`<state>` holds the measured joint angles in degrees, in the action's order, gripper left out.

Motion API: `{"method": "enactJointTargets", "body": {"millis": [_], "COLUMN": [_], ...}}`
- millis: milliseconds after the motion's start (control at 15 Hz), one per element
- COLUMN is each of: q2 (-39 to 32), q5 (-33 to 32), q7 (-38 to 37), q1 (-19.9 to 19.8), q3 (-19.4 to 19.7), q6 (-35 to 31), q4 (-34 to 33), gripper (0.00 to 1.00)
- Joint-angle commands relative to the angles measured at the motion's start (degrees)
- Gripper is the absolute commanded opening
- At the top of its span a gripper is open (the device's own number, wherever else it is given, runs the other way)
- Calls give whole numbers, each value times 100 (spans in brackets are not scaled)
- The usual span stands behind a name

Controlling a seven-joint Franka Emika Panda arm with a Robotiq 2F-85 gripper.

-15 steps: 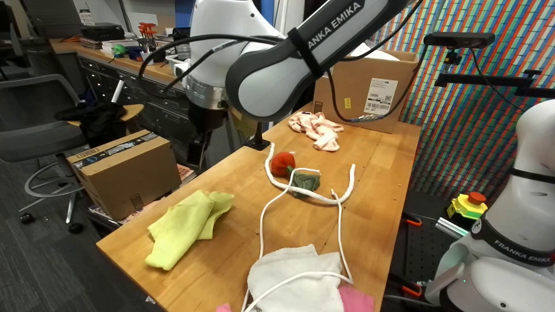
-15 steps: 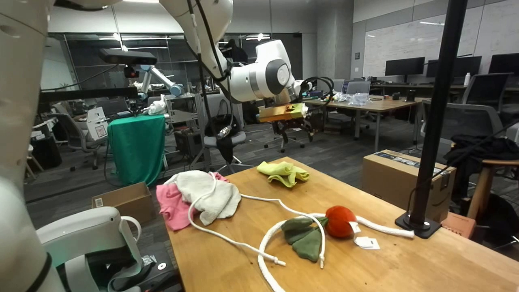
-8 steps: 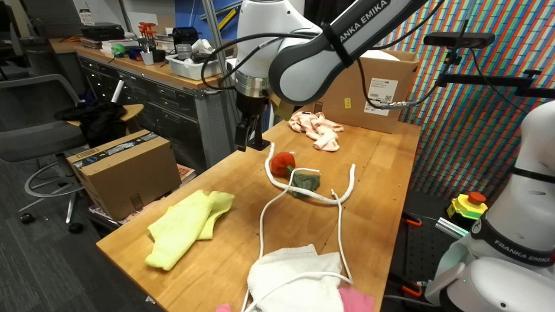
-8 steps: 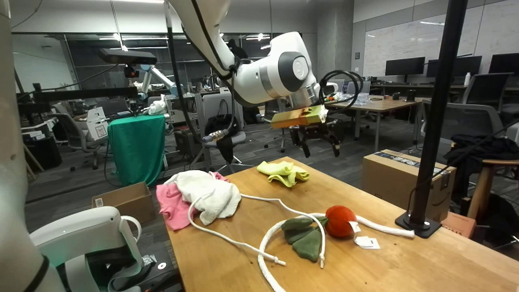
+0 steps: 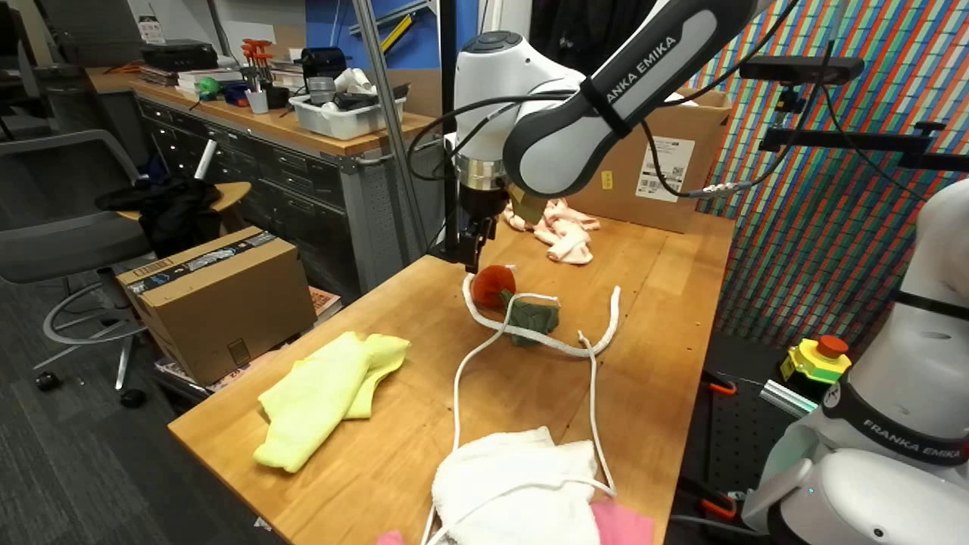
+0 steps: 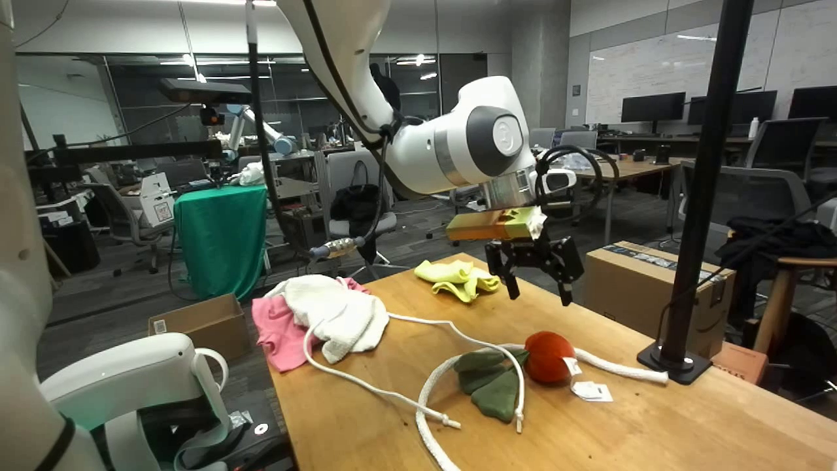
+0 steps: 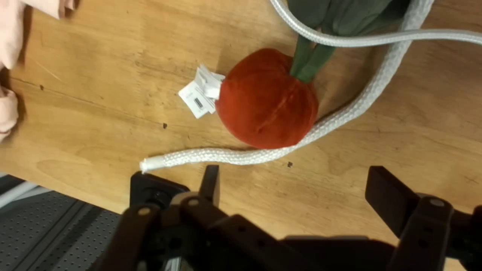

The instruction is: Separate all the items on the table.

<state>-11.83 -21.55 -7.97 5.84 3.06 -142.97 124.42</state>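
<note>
A red-orange plush fruit [image 7: 265,101] with green leaves [image 7: 331,19] lies on the table. A thick white rope [image 7: 233,156] curves against it. A thin white cord [image 7: 361,40] crosses over the leaves and rope, and runs over a white cloth [image 6: 340,307]. The white cloth lies on a bright pink cloth [image 6: 278,333]. A yellow cloth [image 5: 318,401] and a pale pink cloth [image 5: 568,242] lie apart. My gripper [image 7: 293,184] is open and empty above the table, beside the fruit and rope. It also shows in both exterior views [image 5: 472,261] [image 6: 540,294].
A black post [image 6: 686,261] is clamped at the table edge near the rope's end. A large cardboard box [image 5: 643,166] stands at the table's far end. Another box [image 5: 219,303] sits off the table. The wooden table's edge [image 5: 227,484] is near the yellow cloth.
My gripper has moved sideways toward the black post and the red-orange fruit, then lower over the table. It has tilted to point downward. The cloths, rope, cord and fruit have not moved.
</note>
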Motion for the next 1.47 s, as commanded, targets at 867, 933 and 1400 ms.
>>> {"method": "enactJointTargets", "body": {"millis": [867,933,1400], "q2": [-202,-268,-507], "q5": [831,977,868], "q7": [-402,-276,-75], "q1": [-199,-218,-231], "q3": [-157,-185,-31], "q6": [55,-4,-597], "q4": [423,412,376], "gripper": [100,100,100]}}
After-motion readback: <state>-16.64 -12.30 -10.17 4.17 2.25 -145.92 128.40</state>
